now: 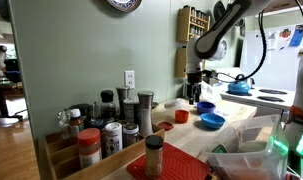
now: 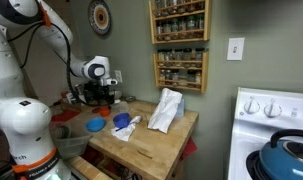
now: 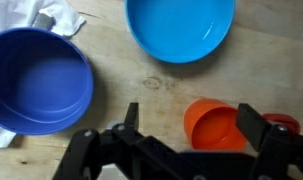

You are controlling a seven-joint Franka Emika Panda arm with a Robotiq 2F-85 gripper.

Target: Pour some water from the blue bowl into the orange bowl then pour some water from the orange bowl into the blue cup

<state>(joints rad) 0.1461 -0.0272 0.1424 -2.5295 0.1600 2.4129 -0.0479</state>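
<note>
In the wrist view my gripper (image 3: 191, 125) is open. The orange bowl (image 3: 219, 125) lies between its fingers, closer to the right finger, and I cannot tell whether they touch. The bright blue bowl (image 3: 181, 25) sits beyond it on the wooden counter. The deeper, darker blue cup (image 3: 41, 80) stands to the left. In an exterior view the gripper (image 1: 194, 88) hangs over the counter near the orange bowl (image 1: 180, 116), blue cup (image 1: 205, 107) and blue bowl (image 1: 212, 121). In an exterior view the gripper (image 2: 99, 95) is behind the blue bowl (image 2: 95, 125) and blue cup (image 2: 121, 120).
A small red disc (image 3: 283, 122) lies just right of the orange bowl. A white cloth (image 3: 56, 15) lies by the blue cup. A white bag (image 2: 166, 110) stands on the counter. Spice jars (image 1: 111, 125) crowd the near end. A pale blue kettle (image 1: 238, 88) sits on the stove.
</note>
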